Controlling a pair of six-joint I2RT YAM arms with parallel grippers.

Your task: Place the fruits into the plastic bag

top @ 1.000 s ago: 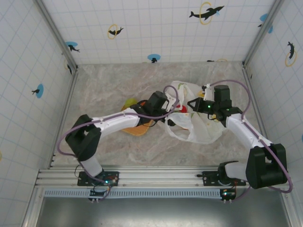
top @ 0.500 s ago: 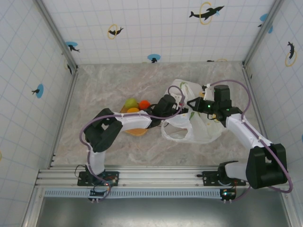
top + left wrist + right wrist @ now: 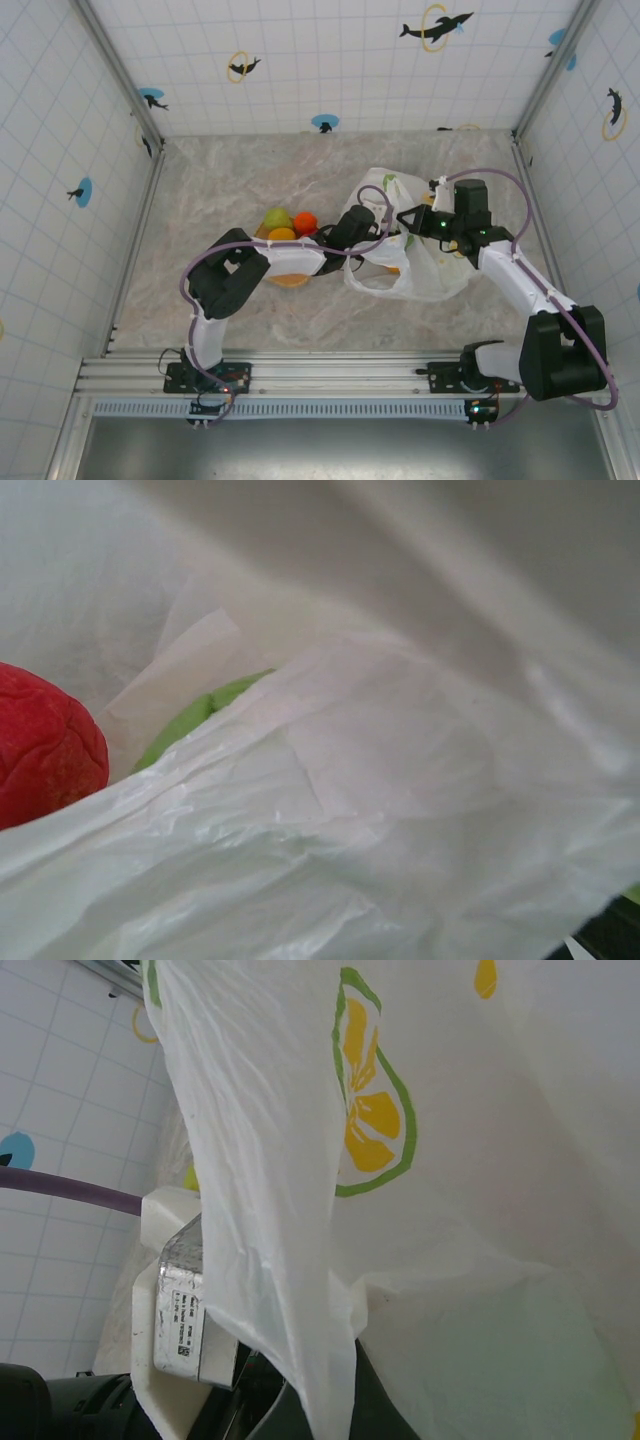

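The plastic bag [image 3: 430, 275] lies right of centre, white with lemon prints [image 3: 372, 1125]. My right gripper [image 3: 412, 222] is shut on its upper edge, and the film hangs from the jaws [image 3: 320, 1400]. My left gripper [image 3: 372, 243] reaches into the bag mouth, its fingers hidden by film. In the left wrist view a red fruit [image 3: 40, 745] and a green fruit [image 3: 190, 725] lie inside, behind folds of the bag [image 3: 400, 780]. Three more fruits sit outside: yellow-green [image 3: 275, 218], orange [image 3: 283, 235] and red [image 3: 305, 221].
A tan basket lies under the left forearm, with the loose fruits in it. The left arm's white wrist housing [image 3: 175, 1300] stands close beside the bag edge. Tiled walls enclose the marbled table [image 3: 220, 180] on three sides.
My left arm has swung right and pushed its gripper into the bag mouth, uncovering the three fruits on the left. The right gripper has stayed put, holding the bag.
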